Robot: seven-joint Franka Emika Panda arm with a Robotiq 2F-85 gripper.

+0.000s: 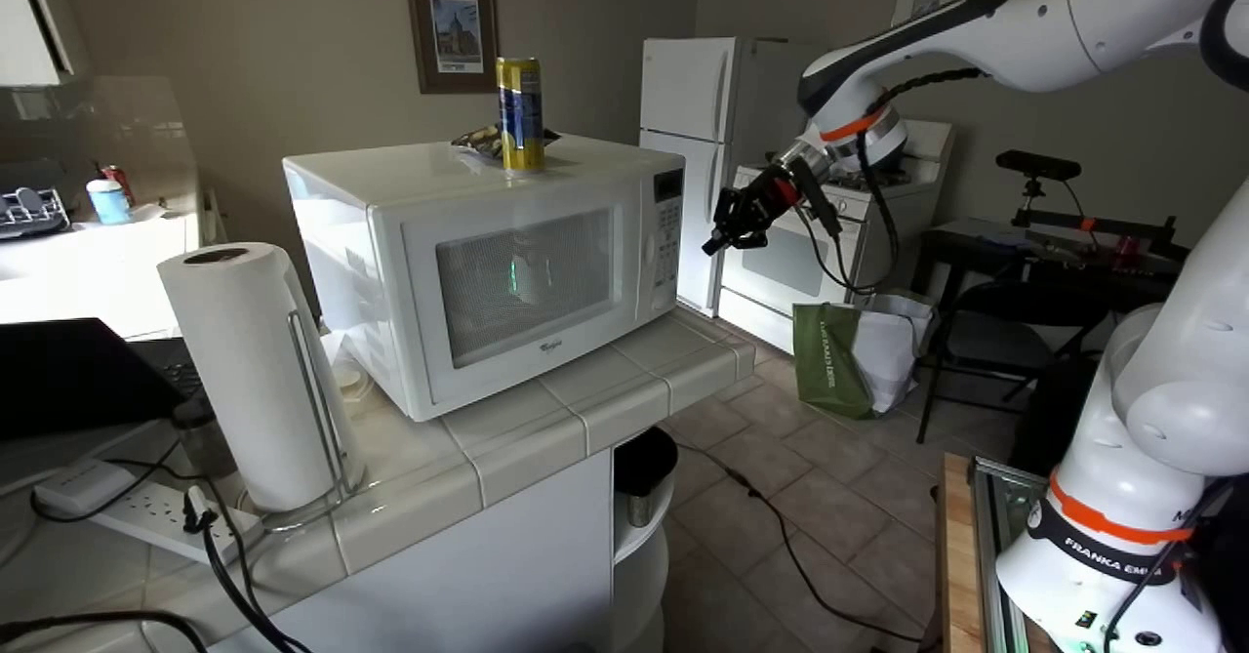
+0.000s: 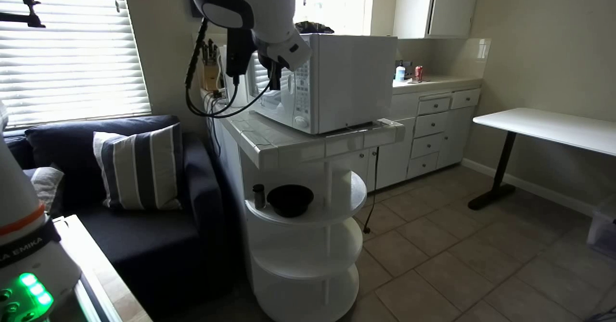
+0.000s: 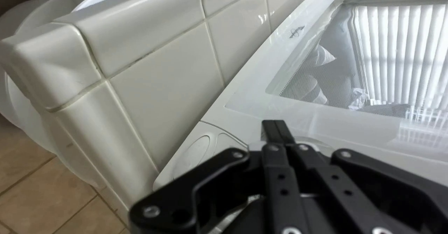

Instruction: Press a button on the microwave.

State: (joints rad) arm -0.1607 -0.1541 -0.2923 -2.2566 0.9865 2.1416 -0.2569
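Near the front edge of the tiled counter (image 1: 605, 375): paper towels (image 1: 244, 370), matte white cylinder, wire stand (image 1: 319, 409).
Microwave (image 1: 507, 272): glossy white box toward the right corner, tile strip before its meshed window.
Microwave top: yellow-and-blue can (image 1: 522, 116), upright near the front edge.
Right corner: rounded, glazed, floor (image 1: 839, 497) beyond.
Gripper (image 3: 276, 125): black, fingertips together, in open air just apart from the control strip (image 1: 666, 238).
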